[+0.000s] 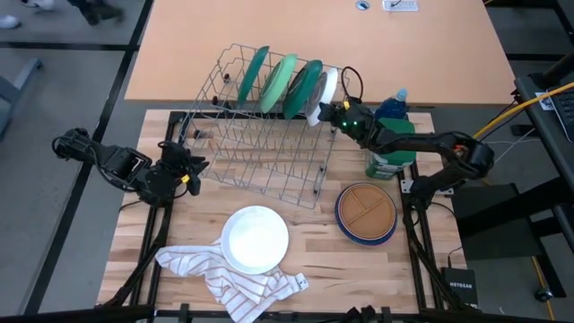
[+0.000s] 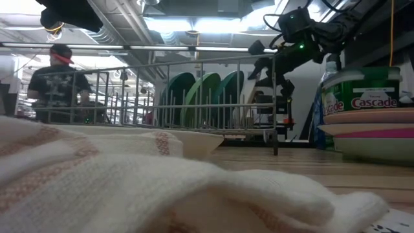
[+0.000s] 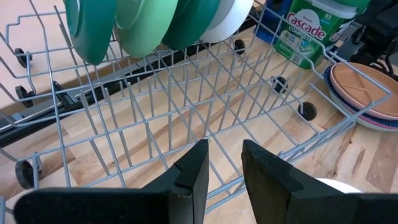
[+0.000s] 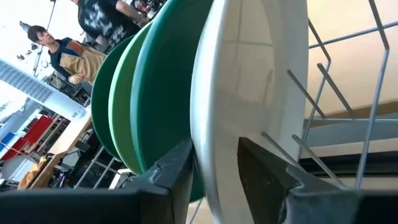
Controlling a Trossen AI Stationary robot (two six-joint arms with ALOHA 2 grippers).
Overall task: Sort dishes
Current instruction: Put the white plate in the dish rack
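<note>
Upright in the wire dish rack stand 4 dishes: 3 green plates and 1 white plate. Right gripper: fingers parted, straddling the white plate's rim. Left gripper: fingers slightly apart, empty, beside the rack. 1 white bowl and 1 stack topped by a tan divided plate rest on the table.

- A white striped cloth filled the foreground.
- Behind it sat a white bowl.
- A wire dish rack held green plates standing on edge.
- The right gripper hung at the rack's right end.
- A Cascade container stood behind stacked tan and pink dishes.
- A person stood far behind.
</note>
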